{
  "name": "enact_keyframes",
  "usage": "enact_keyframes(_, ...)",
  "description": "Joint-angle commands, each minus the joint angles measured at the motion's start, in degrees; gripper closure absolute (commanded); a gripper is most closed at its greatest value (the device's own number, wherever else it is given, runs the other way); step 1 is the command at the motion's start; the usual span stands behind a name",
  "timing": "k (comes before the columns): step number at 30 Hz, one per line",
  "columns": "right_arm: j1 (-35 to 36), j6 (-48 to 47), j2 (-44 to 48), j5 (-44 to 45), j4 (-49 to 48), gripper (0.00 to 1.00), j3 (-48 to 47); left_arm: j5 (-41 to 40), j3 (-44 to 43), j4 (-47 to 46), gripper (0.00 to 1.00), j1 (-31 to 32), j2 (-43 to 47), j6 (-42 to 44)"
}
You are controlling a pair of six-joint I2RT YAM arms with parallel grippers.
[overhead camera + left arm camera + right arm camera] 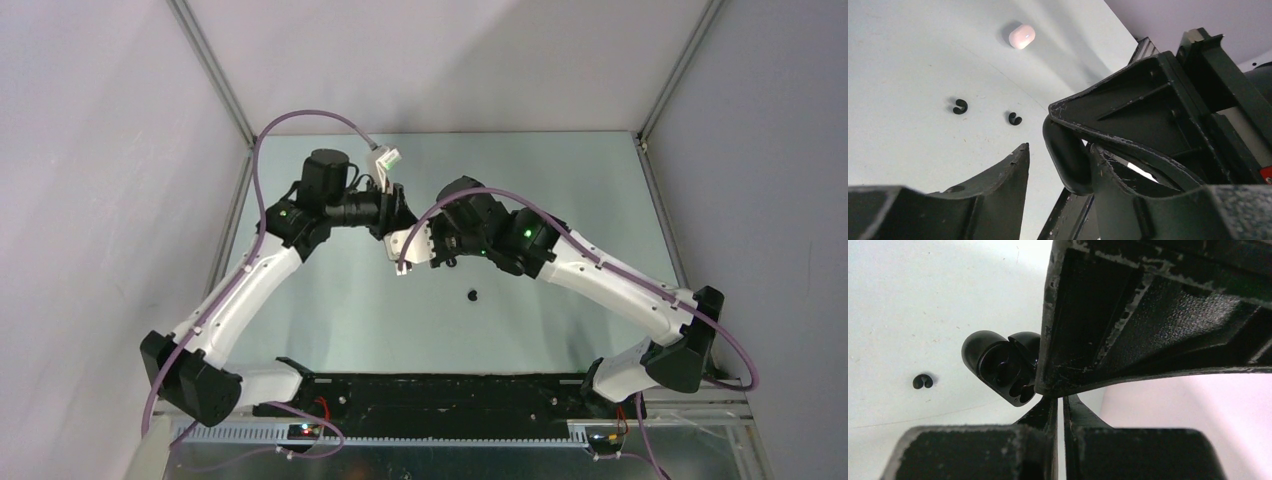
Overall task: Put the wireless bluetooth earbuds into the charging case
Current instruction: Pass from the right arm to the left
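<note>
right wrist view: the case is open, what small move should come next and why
Probably back the right gripper off the case and lower it toward the black bud on the table. The case, apparently gripped by the left gripper, is open with sockets that look empty. The right gripper is shut with nothing visible in it.

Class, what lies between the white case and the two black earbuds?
Nothing: bare table separates the white case from the black earbuds, shown in the left wrist view.
</note>
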State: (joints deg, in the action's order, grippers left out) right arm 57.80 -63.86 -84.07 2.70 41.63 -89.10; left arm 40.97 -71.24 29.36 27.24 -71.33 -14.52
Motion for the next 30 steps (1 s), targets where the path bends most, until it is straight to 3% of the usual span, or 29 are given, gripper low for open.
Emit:
enact_keyframes(1, 0.69, -1.79, 0.89, 2.43, -7.85, 1.00, -0.49, 2.07, -2.17, 3.82, 0.45, 0.61, -1.18, 1.06)
enact_keyframes(4, 0.73, -1.46, 0.78, 2.53, -7.71, 1.00, -0.39, 3.98, -2.66, 4.04, 0.43, 0.56, -1.42, 1.53)
enact_keyframes(12, 0.89, -1.31, 0.71, 2.49, -7.78, 1.00, -0.44, 3.91, -3.33, 4.21, 0.57, 0.53, -2.28, 1.54)
enact_keyframes(14, 1.12, -1.62, 0.75, 2.53, -7.60, 1.00, -0.36, 3.61, -3.63, 4.22, 0.54, 0.50, -2.36, 1.26)
enact_keyframes(17, 1.28, -1.74, 0.87, 2.38, -7.15, 1.00, -0.13, 3.51, -4.81, 4.29, 0.39, 0.13, -2.25, 0.99)
enact_keyframes(19, 1.34, -1.76, 0.97, 2.31, -7.04, 1.00, 0.25, 3.82, -5.88, 4.27, 0.35, -0.47, -2.27, 0.37)
enact_keyframes(30, 1.50, -1.31, 0.50, 1.88, -7.03, 1.00, 0.29, 4.19, -6.89, 4.26, 0.41, -3.47, -3.06, -2.15)
